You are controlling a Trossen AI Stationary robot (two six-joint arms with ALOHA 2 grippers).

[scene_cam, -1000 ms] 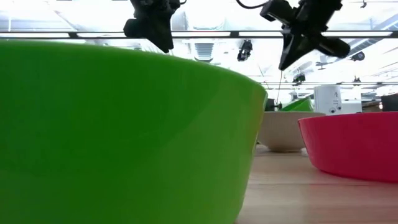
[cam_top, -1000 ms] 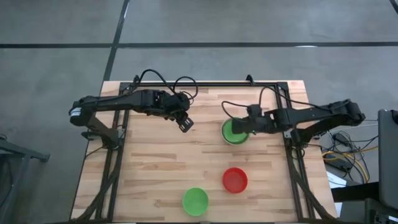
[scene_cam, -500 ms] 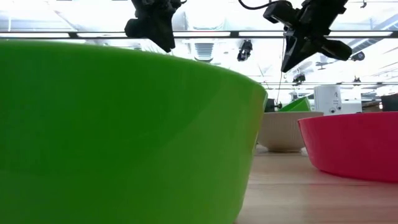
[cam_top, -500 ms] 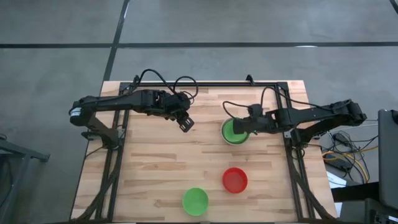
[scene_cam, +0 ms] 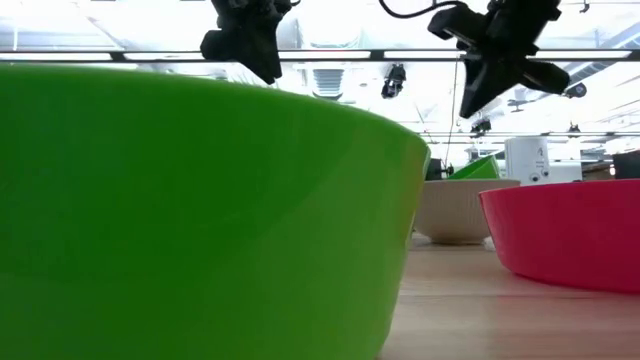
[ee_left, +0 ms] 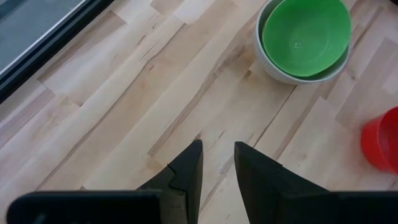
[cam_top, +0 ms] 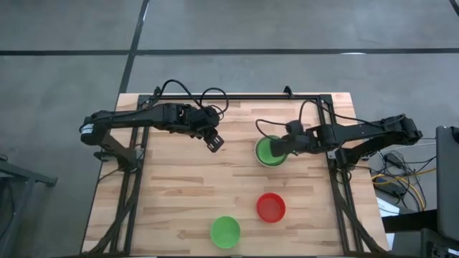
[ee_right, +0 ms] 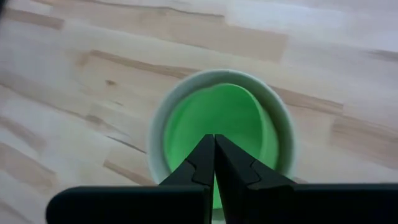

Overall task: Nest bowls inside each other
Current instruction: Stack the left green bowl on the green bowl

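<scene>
Bowls: a green bowl (cam_top: 270, 150) sits nested inside the pale bowl (ee_left: 272, 66) toward the table's right rear, a red bowl (cam_top: 271, 207) and another green bowl (cam_top: 225, 231) stand apart near the front. The right gripper (cam_top: 277, 149) hangs over the nested pair, fingers pressed together, empty. The left gripper (cam_top: 215, 142) hovers over bare wood, narrowly parted, empty.

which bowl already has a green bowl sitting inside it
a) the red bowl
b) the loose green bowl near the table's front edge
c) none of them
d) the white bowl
d, the white bowl holds a green bowl nested inside it, while the red bowl and the other green bowl stand alone with nothing in them.
</scene>
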